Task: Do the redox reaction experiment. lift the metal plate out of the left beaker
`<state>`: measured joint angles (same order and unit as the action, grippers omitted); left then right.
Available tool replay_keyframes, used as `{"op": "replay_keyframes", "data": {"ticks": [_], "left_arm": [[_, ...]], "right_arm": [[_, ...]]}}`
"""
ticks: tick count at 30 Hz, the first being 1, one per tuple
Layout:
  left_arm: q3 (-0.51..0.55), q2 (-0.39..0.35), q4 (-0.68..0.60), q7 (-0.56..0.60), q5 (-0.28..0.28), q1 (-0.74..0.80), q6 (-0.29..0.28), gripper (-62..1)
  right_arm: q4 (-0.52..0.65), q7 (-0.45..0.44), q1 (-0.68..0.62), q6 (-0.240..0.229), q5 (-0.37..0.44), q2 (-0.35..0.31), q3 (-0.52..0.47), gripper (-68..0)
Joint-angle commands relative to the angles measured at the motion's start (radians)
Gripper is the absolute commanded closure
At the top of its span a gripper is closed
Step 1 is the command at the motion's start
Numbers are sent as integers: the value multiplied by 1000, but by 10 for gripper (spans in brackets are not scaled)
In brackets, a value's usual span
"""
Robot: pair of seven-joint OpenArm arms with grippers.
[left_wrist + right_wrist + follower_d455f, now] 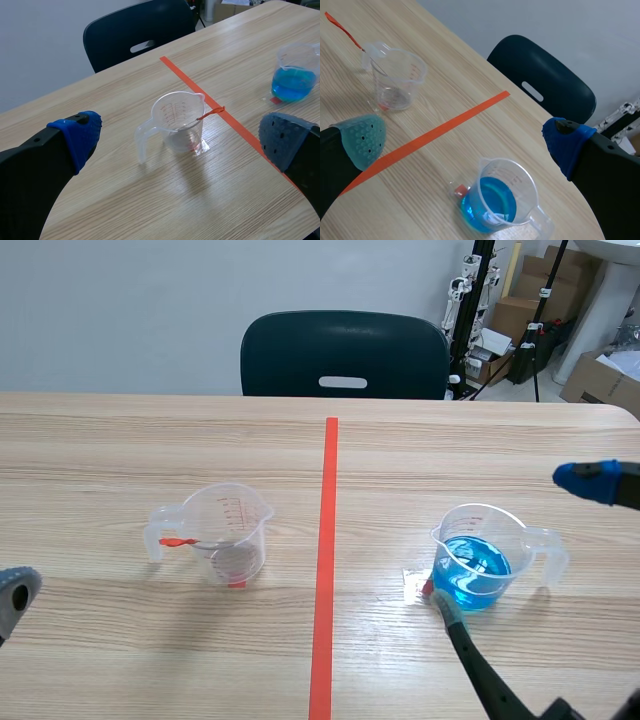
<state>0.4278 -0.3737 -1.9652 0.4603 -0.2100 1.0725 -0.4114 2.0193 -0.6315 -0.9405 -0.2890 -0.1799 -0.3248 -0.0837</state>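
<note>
- Left gripper: nearest to view; released, fingers wide apart with nothing between them; it stands short of the left beaker, a clear plastic jug-shaped measure with red gradations and a side handle; judged a staging position, not a grip.
- Metal plate: a thin narrow strip with an orange-red tagged end; it stands in the left beaker, leaning on the rim, tagged end projecting outside; the projecting end is judged to serve as the pick-up point, keeping fingers out of the vessel.
- Right gripper: likewise released; the right beaker, a clear plastic measure holding blue liquid, lies between and ahead of its fingers; grey-green pad close by its base, contact not confirmable; judged to be the moving arm in this step.
- Beakers stand well apart, one each side of the tape line; judged to keep the two stations separate.
- Not determinable: the plate's lower part through the clear wall; whether the left beaker holds liquid; the small red-and-clear items at each beaker's foot; the left arm is largely cut off in the scene view.
- Dark plastic chair stands across the table.
</note>
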Motion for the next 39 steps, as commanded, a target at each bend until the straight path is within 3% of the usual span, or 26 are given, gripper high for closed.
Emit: {"op": "replay_keyframes", "data": {"ticks": [1, 14, 29, 33, 37, 39], "left_arm": [[-3, 5, -13, 10, -11, 10, 5, -623], [-3, 8, -13, -11, -6, 32, 6, -623], [0, 13, -13, 66, 24, 244, 33, -623], [0, 16, -13, 89, 23, 244, 32, -623], [0, 64, -10, 105, 23, 244, 32, -623], [0, 85, -10, 116, 24, 244, 32, -623]], "right_arm": [[-22, -19, 33, 4, 7, -33, 8, -679], [-100, -18, 215, 4, 6, -186, 143, -679], [-249, -29, 473, 15, -20, -271, 388, -679], [-324, -70, 580, 64, -33, -270, 470, -679], [-396, -118, 679, 69, -59, -270, 558, -679], [-434, -144, 731, 95, -59, -270, 609, -679]]}}
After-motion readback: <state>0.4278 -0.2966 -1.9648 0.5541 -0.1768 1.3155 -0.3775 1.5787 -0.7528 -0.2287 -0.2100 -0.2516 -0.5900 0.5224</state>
